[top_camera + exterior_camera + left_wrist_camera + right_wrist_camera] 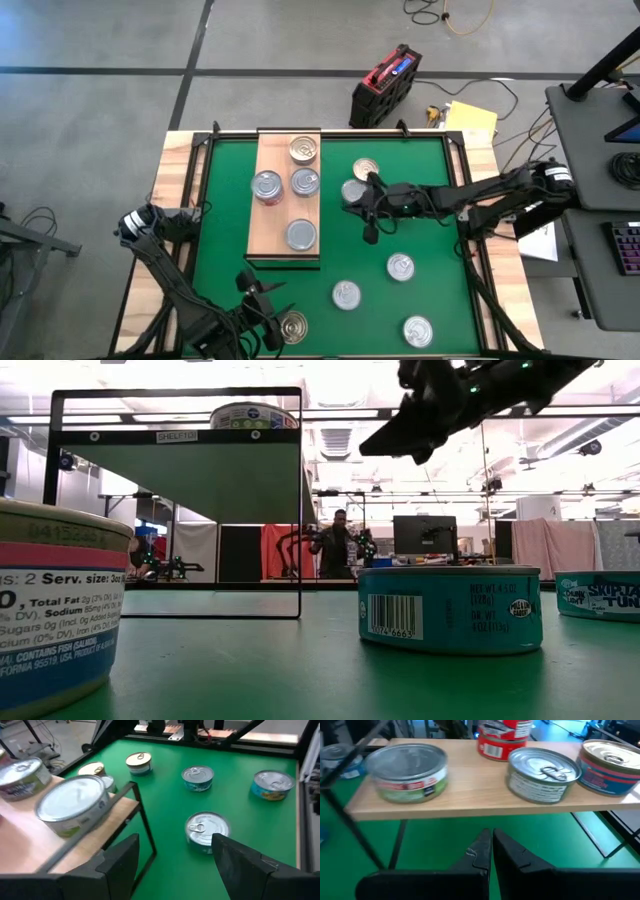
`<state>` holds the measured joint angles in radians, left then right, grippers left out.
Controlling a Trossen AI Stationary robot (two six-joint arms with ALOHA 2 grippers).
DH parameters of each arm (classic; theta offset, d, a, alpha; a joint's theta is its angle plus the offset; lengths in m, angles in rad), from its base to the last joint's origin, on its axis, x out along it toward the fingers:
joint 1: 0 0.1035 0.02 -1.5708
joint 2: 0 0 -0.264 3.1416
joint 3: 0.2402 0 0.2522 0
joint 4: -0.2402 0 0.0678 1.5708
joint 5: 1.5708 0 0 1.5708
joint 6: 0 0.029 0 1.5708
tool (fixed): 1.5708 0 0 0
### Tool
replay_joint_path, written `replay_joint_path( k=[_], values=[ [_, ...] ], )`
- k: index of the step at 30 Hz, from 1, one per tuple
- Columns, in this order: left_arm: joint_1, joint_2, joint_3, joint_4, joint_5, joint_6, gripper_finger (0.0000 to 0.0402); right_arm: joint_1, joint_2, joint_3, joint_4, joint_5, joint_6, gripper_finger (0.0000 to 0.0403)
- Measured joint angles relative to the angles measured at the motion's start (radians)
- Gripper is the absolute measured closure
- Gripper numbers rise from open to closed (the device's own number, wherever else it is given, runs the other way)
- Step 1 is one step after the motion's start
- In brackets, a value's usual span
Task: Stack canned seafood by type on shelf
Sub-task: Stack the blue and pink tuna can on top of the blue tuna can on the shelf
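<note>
So my right pincer is pinched fully closed with nothing in it, hanging over the green surface just beside the shelf, which has five cans on it. My left pincer sits partly open and empty near the front edge, next to a gold-lidded can, with more cans scattered on the mat.

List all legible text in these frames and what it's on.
"SHELF101" (last characters unsure): white tag on the shelf frame.
"Serv. size", "Total Fat", "Sodium": near can label, partly cut off.
"SKIPJACK TUNA", cut off: teal can at the right edge.
Teal can: barcode and small print unreadable.
Wrist-view can labels: blurred.
</note>
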<state>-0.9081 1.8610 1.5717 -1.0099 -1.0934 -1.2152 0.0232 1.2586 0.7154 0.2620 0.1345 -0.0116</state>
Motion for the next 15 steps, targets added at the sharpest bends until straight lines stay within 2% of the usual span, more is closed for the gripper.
replay_joint_path(
  k=[5, 15],
  values=[
    [0.0, 0.0, -0.025, 0.072, -0.016, 0.001, 0.0169, 0.025, -0.017, -0.023, 0.005, 0.0, 0.013, 0.0394],
    [0.0, 0.0, -0.03, 0.1, -0.018, 0.014, 0.0169, 0.049, -0.02, -0.036, 0.006, 0.002, 0.02, 0.0394]
  ],
)
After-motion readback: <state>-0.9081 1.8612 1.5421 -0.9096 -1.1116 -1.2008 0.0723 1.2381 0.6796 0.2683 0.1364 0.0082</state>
